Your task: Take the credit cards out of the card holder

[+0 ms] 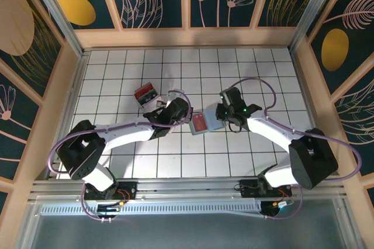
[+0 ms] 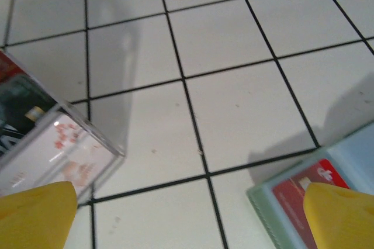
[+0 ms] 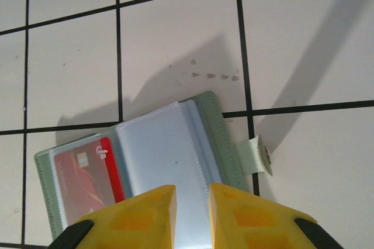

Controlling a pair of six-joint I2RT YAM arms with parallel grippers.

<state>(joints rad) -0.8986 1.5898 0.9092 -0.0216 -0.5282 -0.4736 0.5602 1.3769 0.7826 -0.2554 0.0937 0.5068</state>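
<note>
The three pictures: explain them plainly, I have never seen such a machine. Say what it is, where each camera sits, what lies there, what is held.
These are two white robot arms, each ending in a two-finger gripper with yellow fingertips. The top view looks down on both, the left arm and the right arm, over a white tiled table. The other two come from wrist cameras. There is a clear plastic box with red-and-white contents and an open pale green soft card holder with a red credit card in one pocket. The left gripper is open, holding nothing. The right gripper has its fingers close together at the holder's near edge; whether it grips cannot be told.
</note>
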